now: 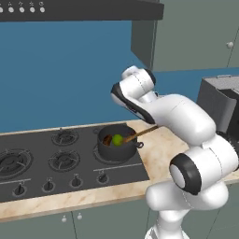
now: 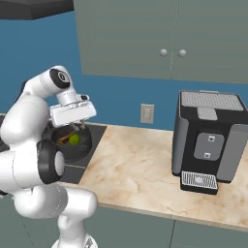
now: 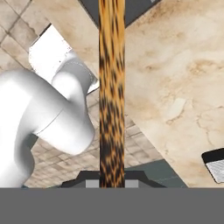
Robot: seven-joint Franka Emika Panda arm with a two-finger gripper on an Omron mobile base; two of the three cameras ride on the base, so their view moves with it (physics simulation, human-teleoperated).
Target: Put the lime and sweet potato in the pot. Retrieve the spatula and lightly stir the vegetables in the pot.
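Your round dark grey metal pot [image 1: 115, 144] sat on the right burner of the black cooktop [image 1: 51, 163], close to that cooktop's right edge where the beige marble counter [image 2: 140, 169] began. Inside it you had the small bright yellow-green lime [image 1: 117, 139], and just to its left, touching or nearly so, the reddish-brown sweet potato [image 1: 107, 140]. From the right base view the lime [image 2: 74, 139] showed through the pot's mouth under the hand, with a bit of brown beside it.

The slender light-brown wooden spatula [image 1: 142, 132] slanted down from the upper right into the pot, its lower end reaching the vegetables beside the lime and its handle running up over the pot's right rim toward the arm's wrist. In the hand view the spatula [image 3: 112, 100] ran as a mottled orange-brown strip straight up from between the finger tips, over the counter and toward the cooktop corner.

Your gripper [image 3: 112, 183] was clenched on the spatula's handle, the jaws pressed against its two sides. The white hand hung above the pot's right side in the right base view.

A black and grey coffee machine [image 2: 208, 140] stood on the counter well to the right of the pot, below the grey wall cabinets [image 2: 169, 38].
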